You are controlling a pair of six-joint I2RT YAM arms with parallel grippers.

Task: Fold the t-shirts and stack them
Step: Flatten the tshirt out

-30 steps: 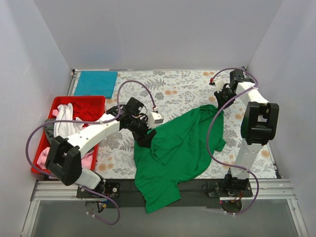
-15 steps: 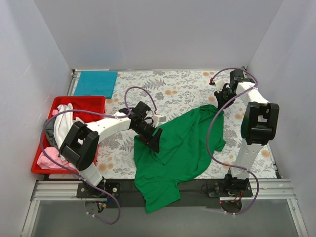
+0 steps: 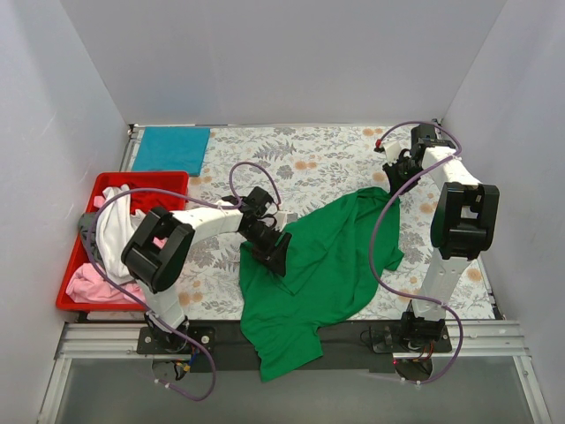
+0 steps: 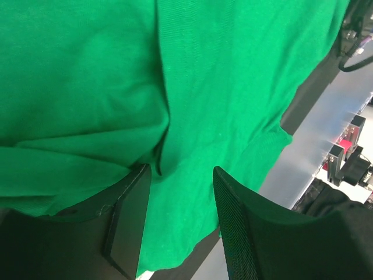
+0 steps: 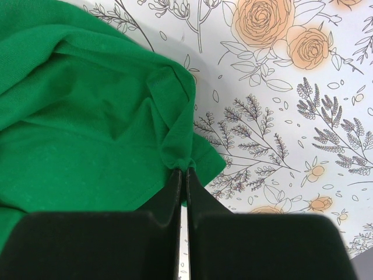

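A bright green t-shirt lies crumpled across the table's middle, its lower part hanging over the near edge. My left gripper is open over the shirt's left side; in the left wrist view its jaws stand apart with green cloth between and beyond them. My right gripper is shut on the shirt's far right corner; the right wrist view shows a pinch of green cloth in its closed tips. A teal-blue t-shirt lies folded at the far left. White and pink shirts sit in the tray.
A red plastic tray with shirts stands at the left edge. The grey floral table cloth covers the table. A dark strip and metal rail run along the near edge. White walls close in on three sides.
My left arm has swung in and lowered, bringing its gripper further onto the green shirt's left side. My right gripper has not moved and keeps its hold.
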